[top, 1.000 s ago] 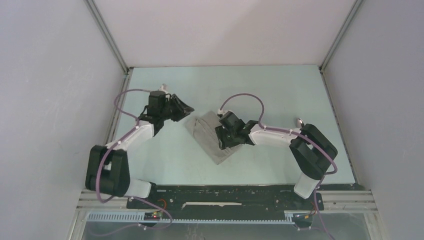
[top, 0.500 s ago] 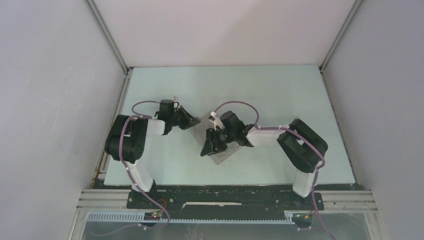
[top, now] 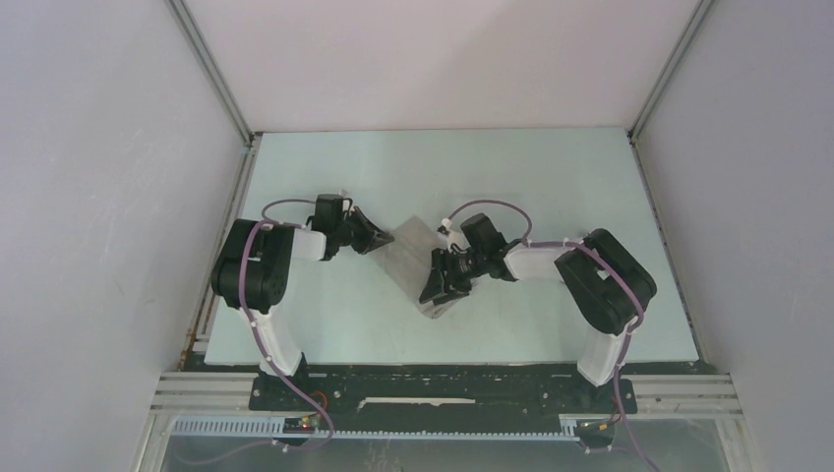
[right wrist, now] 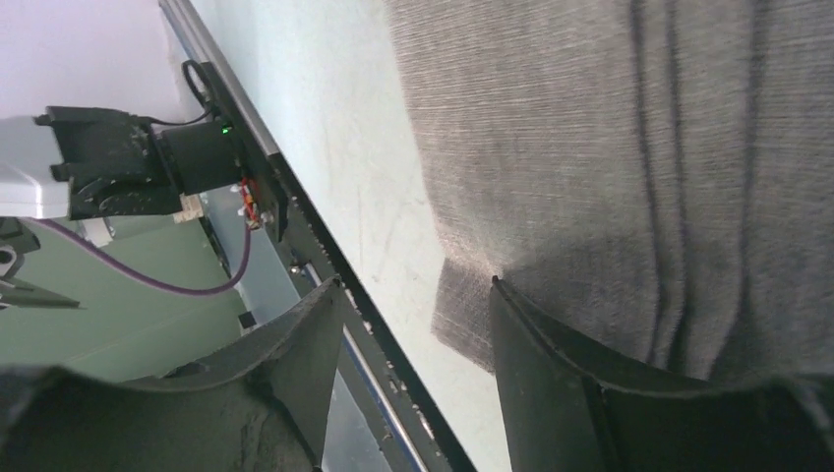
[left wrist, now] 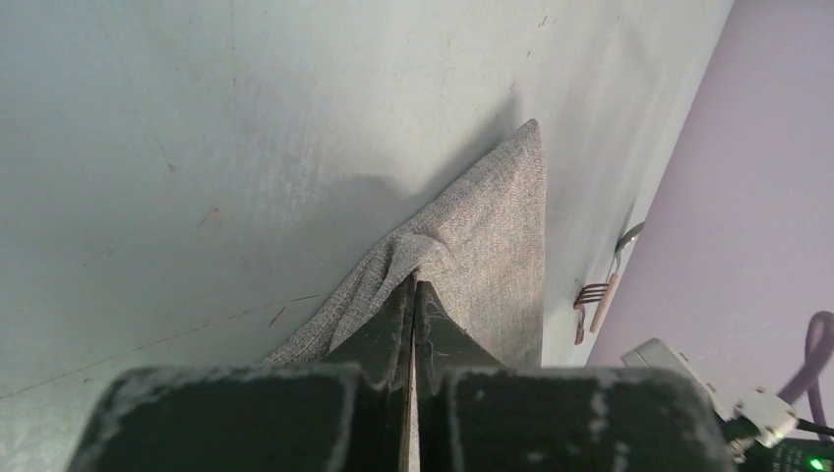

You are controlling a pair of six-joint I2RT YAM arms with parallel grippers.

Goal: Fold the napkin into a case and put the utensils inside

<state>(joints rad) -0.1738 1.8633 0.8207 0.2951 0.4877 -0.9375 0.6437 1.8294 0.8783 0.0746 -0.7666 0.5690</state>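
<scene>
The napkin (top: 411,258) lies folded into a narrow grey-beige strip, running diagonally across the middle of the table. My left gripper (top: 382,239) is shut on its far-left corner, and the cloth (left wrist: 492,216) puckers up at the fingertips (left wrist: 413,282). My right gripper (top: 440,285) stands open low over the strip's near end. One finger (right wrist: 551,354) rests on the cloth (right wrist: 610,138), the other (right wrist: 305,344) hangs beside it over bare table. The utensils (left wrist: 596,297) lie beyond the napkin by the right wall, with a fork's tines and pinkish handle visible. They are hidden in the top view.
The pale green table (top: 511,177) is boxed in by white walls on three sides. A black frame rail (right wrist: 295,236) runs along the near edge, close behind the right gripper. The left arm's base and cables (right wrist: 118,167) show past that rail.
The left gripper has closed on the napkin's corner, and that arm's elbow has swung up and in. The right gripper has slid along the strip to its near end.
</scene>
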